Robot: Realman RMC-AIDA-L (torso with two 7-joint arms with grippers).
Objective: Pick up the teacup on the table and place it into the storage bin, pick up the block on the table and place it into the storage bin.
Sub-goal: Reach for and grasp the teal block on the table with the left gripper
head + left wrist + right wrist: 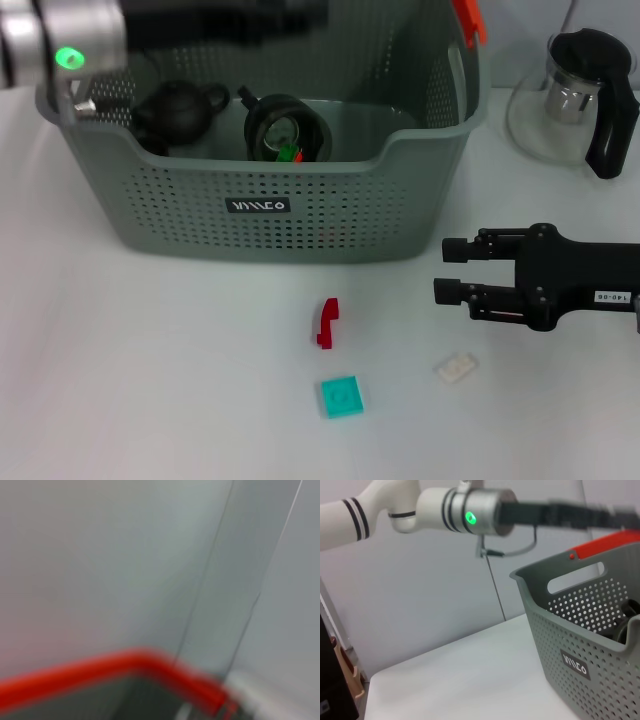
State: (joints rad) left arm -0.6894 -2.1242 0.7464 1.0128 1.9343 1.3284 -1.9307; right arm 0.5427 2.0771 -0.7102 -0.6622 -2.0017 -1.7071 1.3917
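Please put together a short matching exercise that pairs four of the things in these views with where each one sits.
Things:
1. dark teapot
2. glass kettle
3. teal block
4. red piece

Places:
A. on the table nearest the camera, in front of the storage bin
B. inside the storage bin, at its left end
C. on the table to the right of the storage bin
D. on the table between the storage bin and the teal block

Pairs: 1-B, 2-C, 3-A, 4-D
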